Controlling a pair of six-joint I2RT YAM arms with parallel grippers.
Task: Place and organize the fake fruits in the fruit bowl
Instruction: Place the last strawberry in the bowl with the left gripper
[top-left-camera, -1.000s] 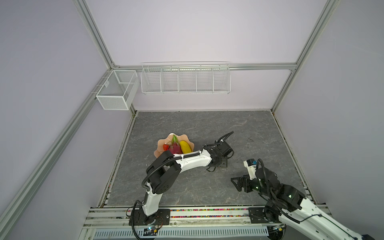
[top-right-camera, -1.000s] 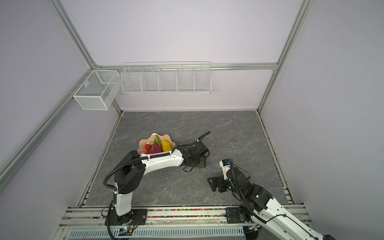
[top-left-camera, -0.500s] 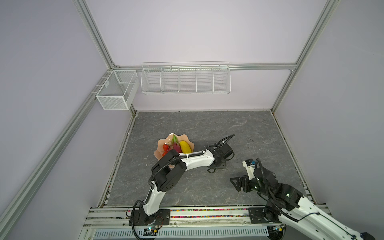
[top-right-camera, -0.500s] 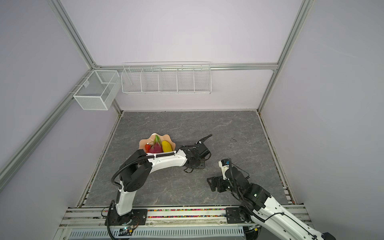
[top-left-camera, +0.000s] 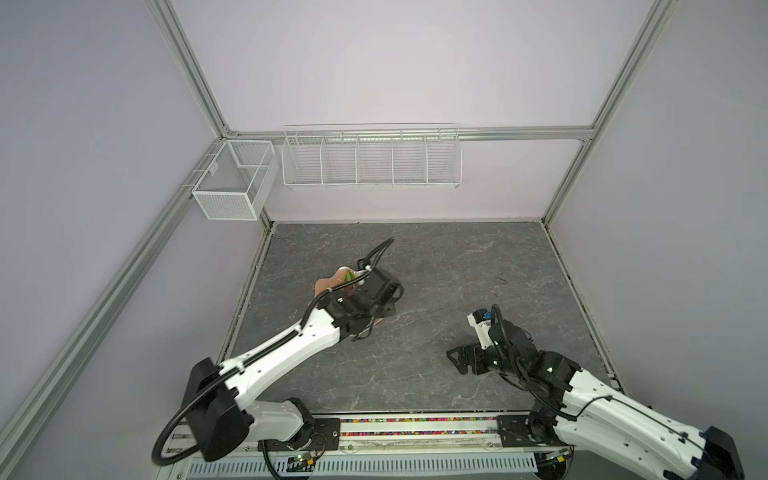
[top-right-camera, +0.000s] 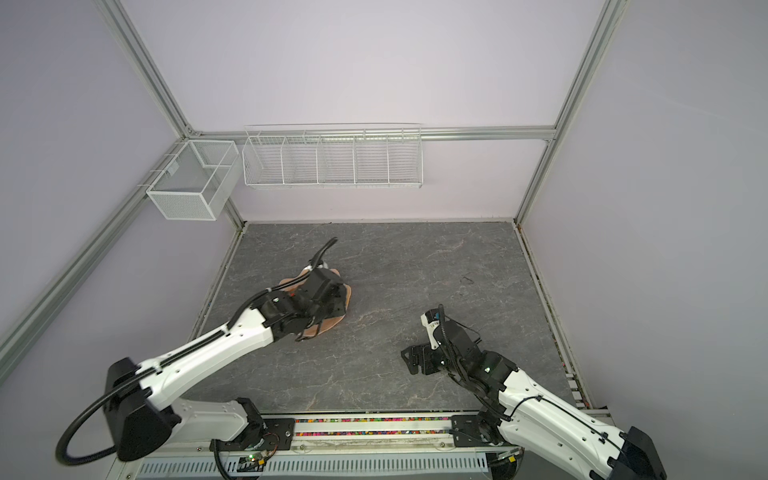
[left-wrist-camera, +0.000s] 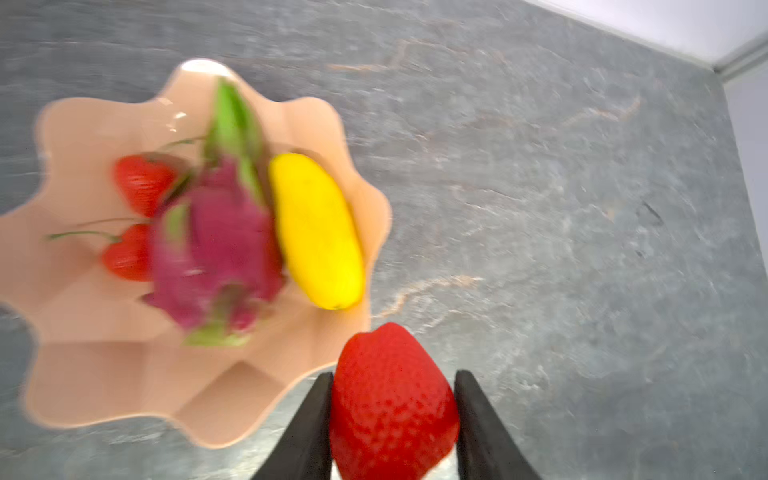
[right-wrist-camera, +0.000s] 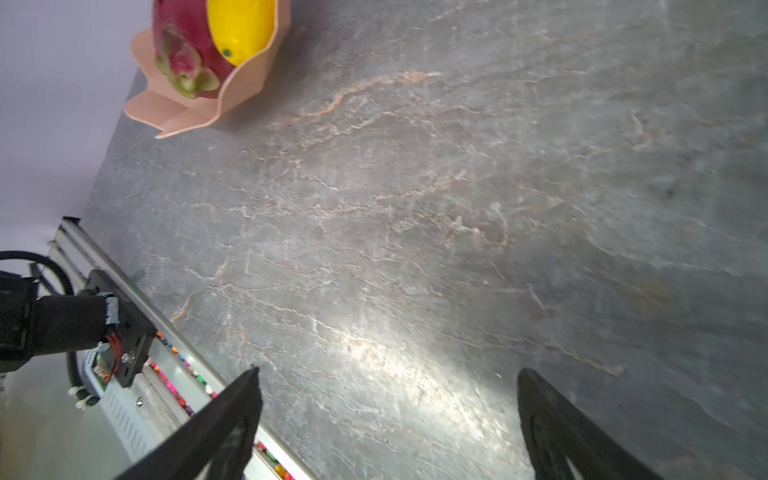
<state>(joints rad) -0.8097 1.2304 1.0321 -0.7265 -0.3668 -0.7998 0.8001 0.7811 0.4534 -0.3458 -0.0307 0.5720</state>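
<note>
A red strawberry (left-wrist-camera: 392, 399) is pinched between the black fingers of my left gripper (left-wrist-camera: 395, 374), held in the air just beside the rim of the peach-pink fruit bowl (left-wrist-camera: 104, 395). Inside the bowl lie the magenta dragon fruit (left-wrist-camera: 216, 245), the yellow oblong fruit (left-wrist-camera: 316, 232) and two more strawberries (left-wrist-camera: 143, 183) (left-wrist-camera: 126, 253). In both top views the left gripper (top-left-camera: 374, 291) (top-right-camera: 328, 295) hangs over the bowl (top-left-camera: 328, 284) (top-right-camera: 347, 297) and hides most of it. My right gripper (right-wrist-camera: 388, 370) (top-left-camera: 461, 359) stands open and empty, low over the grey floor at the front right.
Two white wire baskets (top-left-camera: 370, 160) (top-left-camera: 235, 187) hang on the back wall and in the left corner. The arms' mounting rail (top-left-camera: 415, 428) runs along the front edge. Walls enclose the grey marbled table (top-left-camera: 457, 257) on three sides.
My left gripper has shut on the strawberry, lifted it and carried it left to the bowl. The right arm has barely moved.
</note>
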